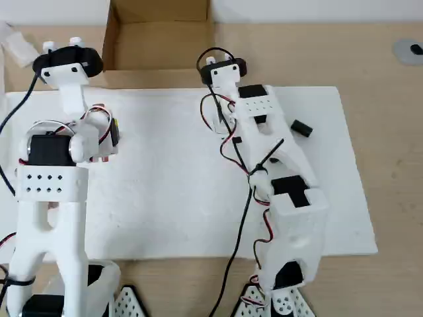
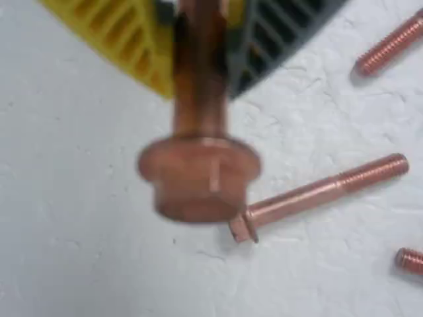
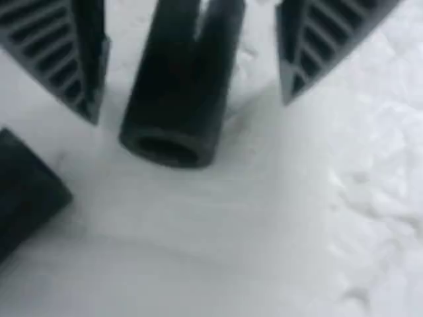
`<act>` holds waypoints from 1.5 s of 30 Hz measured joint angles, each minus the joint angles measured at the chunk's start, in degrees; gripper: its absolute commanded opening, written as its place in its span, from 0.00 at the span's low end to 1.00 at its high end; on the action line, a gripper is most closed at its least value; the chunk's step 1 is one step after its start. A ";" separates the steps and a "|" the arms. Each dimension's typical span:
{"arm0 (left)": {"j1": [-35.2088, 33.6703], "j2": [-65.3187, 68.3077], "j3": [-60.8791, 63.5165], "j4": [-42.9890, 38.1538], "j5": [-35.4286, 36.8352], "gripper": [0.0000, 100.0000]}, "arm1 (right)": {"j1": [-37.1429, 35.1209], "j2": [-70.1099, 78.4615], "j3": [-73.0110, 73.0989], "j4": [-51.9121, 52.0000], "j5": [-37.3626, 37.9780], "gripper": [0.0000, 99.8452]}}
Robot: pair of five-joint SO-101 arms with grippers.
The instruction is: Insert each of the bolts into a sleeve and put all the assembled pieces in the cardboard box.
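The wooden table [image 1: 390,132] carries a white foam mat [image 1: 165,198] that covers most of its middle. The open cardboard box [image 1: 162,46] stands on the table at the mat's far edge, between the tops of the two arms. The left arm [image 1: 53,185] stands over the mat's left edge, and the right arm [image 1: 291,198] stretches across the mat's right half toward the box. One black sleeve [image 1: 301,127] lies on the mat just beside the right arm, on its outer side. The right gripper [image 3: 190,102] is spread wide, its two dark ribbed fingers [image 3: 66,46] standing either side of a slotted sleeve [image 3: 178,86] that lies on the mat. Neither finger touches it. A second sleeve [image 3: 26,191] lies near it, cut off by the frame edge. The left gripper [image 2: 200,82], with one yellow finger and one dark one, is clamped on the shank of a copper bolt [image 2: 198,178], whose flanged head points away from the fingers, above the mat. That head hides part of the head of a loose bolt [image 2: 324,193] lying on the mat below. Two more bolts reach in from the edges, a threaded end [image 2: 390,46] and a short tip [image 2: 411,259].
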 measured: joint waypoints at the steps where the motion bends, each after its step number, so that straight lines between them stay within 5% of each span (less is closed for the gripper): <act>1: 0.00 0.00 0.00 0.00 0.00 0.01 | 0.00 0.44 -0.35 0.09 0.00 0.18; 11: 0.00 0.00 0.00 0.00 0.00 0.01 | 0.53 5.54 -8.09 6.51 2.99 0.01; 27: 0.00 -4.84 -3.34 2.02 0.00 0.01 | -1.05 12.13 -27.25 26.20 3.16 0.01; 33: 0.18 -18.73 -6.77 2.20 0.00 0.01 | -6.24 2.02 -40.62 35.16 3.16 0.01; 45: 0.18 -34.46 0.35 2.20 0.00 0.01 | -12.40 -24.18 -48.53 36.48 3.16 0.01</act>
